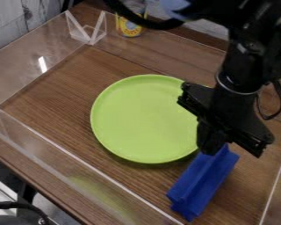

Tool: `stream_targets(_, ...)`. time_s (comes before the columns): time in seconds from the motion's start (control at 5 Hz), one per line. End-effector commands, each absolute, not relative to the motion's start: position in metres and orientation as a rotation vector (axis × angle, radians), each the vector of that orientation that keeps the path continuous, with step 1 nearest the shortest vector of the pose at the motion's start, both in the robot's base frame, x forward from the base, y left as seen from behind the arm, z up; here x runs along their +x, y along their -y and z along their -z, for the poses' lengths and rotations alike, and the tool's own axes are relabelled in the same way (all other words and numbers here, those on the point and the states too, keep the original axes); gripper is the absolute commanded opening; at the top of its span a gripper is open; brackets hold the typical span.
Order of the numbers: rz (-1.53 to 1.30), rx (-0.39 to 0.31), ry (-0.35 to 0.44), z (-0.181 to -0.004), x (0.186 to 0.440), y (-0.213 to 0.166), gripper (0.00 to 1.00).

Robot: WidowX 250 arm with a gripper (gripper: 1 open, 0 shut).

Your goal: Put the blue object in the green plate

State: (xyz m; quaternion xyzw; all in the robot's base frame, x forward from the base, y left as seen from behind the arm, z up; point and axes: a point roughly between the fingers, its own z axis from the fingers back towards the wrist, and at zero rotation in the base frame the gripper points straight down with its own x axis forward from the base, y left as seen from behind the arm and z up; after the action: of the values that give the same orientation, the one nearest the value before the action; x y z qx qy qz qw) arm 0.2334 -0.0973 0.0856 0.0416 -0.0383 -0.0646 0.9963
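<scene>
Green plate (140, 119): round, smooth matte plastic, low rim; still to be filled.
Blue object (203, 185): long ridged plastic block, on the bench (61, 92) near its front right corner, outside the plate.
Gripper (213, 146): black, clenched; whether it grips the block, cannot tell.
Remaining: lift, carry, release.

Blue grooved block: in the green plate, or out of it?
Out: the blue block lies on the wooden tabletop, beside the green plate.
</scene>
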Motion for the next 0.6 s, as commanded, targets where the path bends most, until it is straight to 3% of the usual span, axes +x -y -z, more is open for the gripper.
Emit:
stream_targets(0.0,0.126,0.068,0.131,-0.096,0.237,0.094,1.0)
stream_targets(0.4,0.127,0.067,0.133,-0.085,0.238,0.091,1.0)
